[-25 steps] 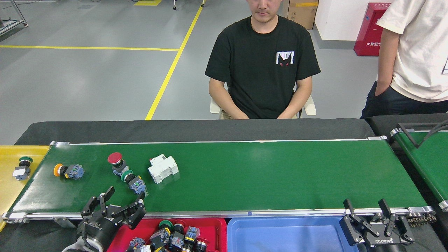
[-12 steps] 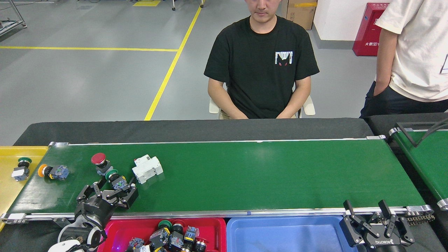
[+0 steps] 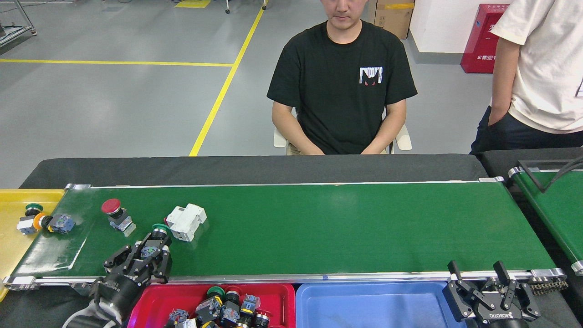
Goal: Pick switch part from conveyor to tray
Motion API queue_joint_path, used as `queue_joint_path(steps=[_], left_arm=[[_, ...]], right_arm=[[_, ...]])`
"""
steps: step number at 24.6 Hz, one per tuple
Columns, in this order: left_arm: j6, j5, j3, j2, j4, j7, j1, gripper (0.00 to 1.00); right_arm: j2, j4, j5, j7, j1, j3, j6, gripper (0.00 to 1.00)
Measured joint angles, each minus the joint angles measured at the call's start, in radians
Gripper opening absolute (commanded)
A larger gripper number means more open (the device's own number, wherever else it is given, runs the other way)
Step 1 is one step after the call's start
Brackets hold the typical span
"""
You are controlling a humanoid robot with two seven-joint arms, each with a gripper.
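Note:
The conveyor (image 3: 328, 228) runs across the view. My left gripper (image 3: 151, 249) is at its near left edge, shut on a green-capped switch part (image 3: 160, 227) whose cap pokes out beyond the fingers. A red mushroom-capped switch part (image 3: 114, 211) and a white breaker block (image 3: 186, 221) lie on the belt just behind it. An orange-capped switch part (image 3: 51, 222) sits at the belt's left end. The red tray (image 3: 278, 294) below the rail holds several switch parts. My right gripper (image 3: 476, 274) is open at the near right, holding nothing.
A yellow tray (image 3: 13, 246) at the left holds a green-capped part (image 3: 30, 217). A blue tray (image 3: 378, 305) lies right of the red one. A seated person (image 3: 341, 82) faces the belt, another stands at the right. A second green belt (image 3: 555, 205) is at the far right.
The parts on the belt have travelled left. My left gripper reached onto the belt and shut on the green-capped switch part. The right gripper has not moved.

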Motion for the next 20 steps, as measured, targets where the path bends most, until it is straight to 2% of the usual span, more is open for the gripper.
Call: queue_joint_path(steps=[1,2,3,4,12,14,16,20], left_arm=[[-0.043,0.015,0.000,0.000,-0.037,0.000,0.044,0.34],[-0.074,0.023,0.000,0.000,-0.069,0.001,0.087,0.51],[-0.096,0.026,0.001,0.000,-0.088,0.001,0.115,0.77],[-0.107,0.026,0.002,-0.002,-0.099,0.002,0.133,0.99],[-0.132,0.028,0.061,-0.027,-0.115,0.001,0.148,1.00],[-0.135,0.028,0.133,-0.068,-0.116,0.003,0.142,1.00],[-0.084,0.028,0.228,-0.101,-0.114,0.008,0.121,1.00],[0.054,-0.006,0.332,-0.097,-0.069,0.042,0.068,1.00]], right_arm=[[0.000,0.000,0.000,0.000,0.000,-0.001,0.000,1.00],[0.000,-0.001,0.000,0.000,0.000,-0.003,0.000,1.00],[0.000,-0.001,0.000,0.000,0.000,-0.006,0.000,1.00],[0.000,-0.001,0.000,0.000,0.000,-0.012,0.000,1.00],[0.000,-0.011,0.000,0.000,0.000,-0.018,0.001,1.00],[0.000,-0.012,0.000,0.000,0.000,-0.018,0.003,1.00],[0.000,-0.012,0.000,0.002,0.000,-0.018,0.005,1.00],[0.000,-0.013,0.000,0.029,0.000,-0.018,0.002,1.00]])
